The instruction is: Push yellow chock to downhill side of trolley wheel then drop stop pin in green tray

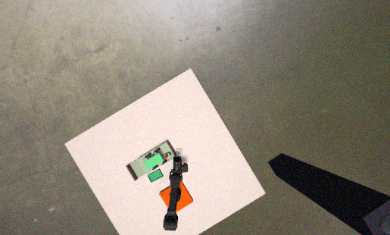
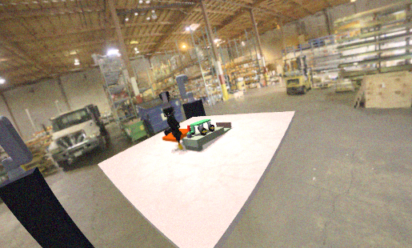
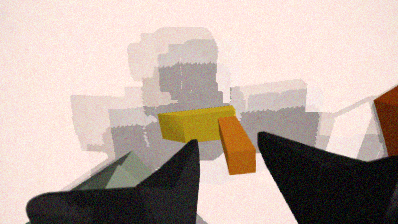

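Note:
The yellow chock [image 2: 181, 147] [image 3: 195, 125] lies on the white table top beyond the ramp's high end; its orange handle [image 3: 238, 147] points toward the fingers in the wrist view. My gripper [image 2: 179, 142] [image 3: 227, 142] is partly open above the chock, with the handle showing between its fingertips but touching neither. The green trolley [image 1: 153, 161] [image 2: 201, 122] stands on the grey-green ramp [image 1: 138, 169] [image 2: 198, 143] [image 3: 125, 176]. The red-headed stop pin [image 1: 166, 156] [image 2: 189, 128] is at the trolley's uphill end. The green tray [image 1: 155, 175] lies beside the ramp and is hidden in the exterior view.
A dark brown end board [image 1: 132, 172] [image 2: 223, 125] stands at the ramp's low end. The orange plate [image 1: 185, 197] [image 2: 170, 138] [image 3: 390, 117] is under the arm's base, near the tray. The ramp's corner is close to the left finger in the wrist view.

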`<state>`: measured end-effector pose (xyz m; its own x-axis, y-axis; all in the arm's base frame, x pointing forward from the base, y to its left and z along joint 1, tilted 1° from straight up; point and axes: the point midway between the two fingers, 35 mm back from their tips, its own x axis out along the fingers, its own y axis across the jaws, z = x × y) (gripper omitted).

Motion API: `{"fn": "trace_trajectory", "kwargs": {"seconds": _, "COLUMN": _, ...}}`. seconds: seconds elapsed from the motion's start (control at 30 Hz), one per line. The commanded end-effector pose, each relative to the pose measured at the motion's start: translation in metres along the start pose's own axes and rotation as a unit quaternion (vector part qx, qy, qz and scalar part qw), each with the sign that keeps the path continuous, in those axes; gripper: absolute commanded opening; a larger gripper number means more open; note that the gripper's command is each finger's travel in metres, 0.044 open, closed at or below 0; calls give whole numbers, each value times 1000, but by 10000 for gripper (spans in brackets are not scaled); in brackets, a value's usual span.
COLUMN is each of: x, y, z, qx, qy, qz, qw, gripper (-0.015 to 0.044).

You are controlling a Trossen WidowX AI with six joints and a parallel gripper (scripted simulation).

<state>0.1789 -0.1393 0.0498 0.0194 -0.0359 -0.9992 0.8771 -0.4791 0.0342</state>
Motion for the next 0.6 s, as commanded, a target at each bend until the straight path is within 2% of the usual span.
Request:
{"fn": "trace_trajectory", "kwargs": {"seconds": 0.0, "x": 9, "y": -3, "z": 0, "qx": -1, "qy": -1, "qz": -6, "qw": 1000, "gripper": 190}}
{"fn": "trace_trajectory", "kwargs": {"seconds": 0.33, "x": 16, "y": -4, "z": 0, "qx": -1, "qy": -1, "qz": -6, "qw": 1000, "gripper": 190}}
{"fn": "trace_trajectory", "kwargs": {"seconds": 0.47, "x": 13, "y": -1, "z": 0, "qx": 0, "qy": 0, "qz": -2, "qw": 1000, "gripper": 85}}
{"fn": "trace_trajectory", "kwargs": {"seconds": 0.57, "x": 13, "y": -1, "z": 0, "qx": 0, "qy": 0, "qz": -2, "qw": 1000, "gripper": 65}}
